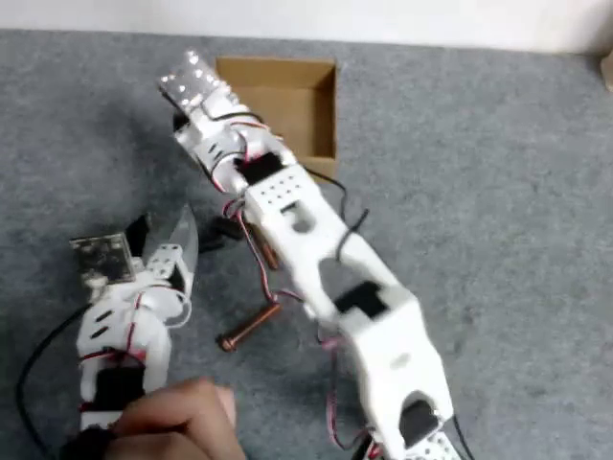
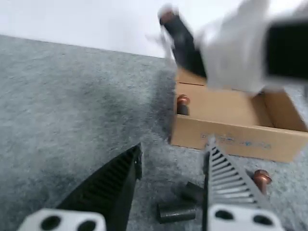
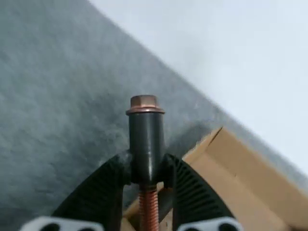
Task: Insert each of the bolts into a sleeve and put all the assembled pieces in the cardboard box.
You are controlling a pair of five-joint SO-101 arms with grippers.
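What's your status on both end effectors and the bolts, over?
Right end effector shut on sleeved bolt, near cardboard box. Left end effector open, over loose sleeves. Two bare bolts on carpet.

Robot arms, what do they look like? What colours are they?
The right arm and the left arm are chunky white plastic with black motors and thin red and black cables along them. The right gripper has black ridged fingers. The left gripper has one black ridged finger and one pale one.
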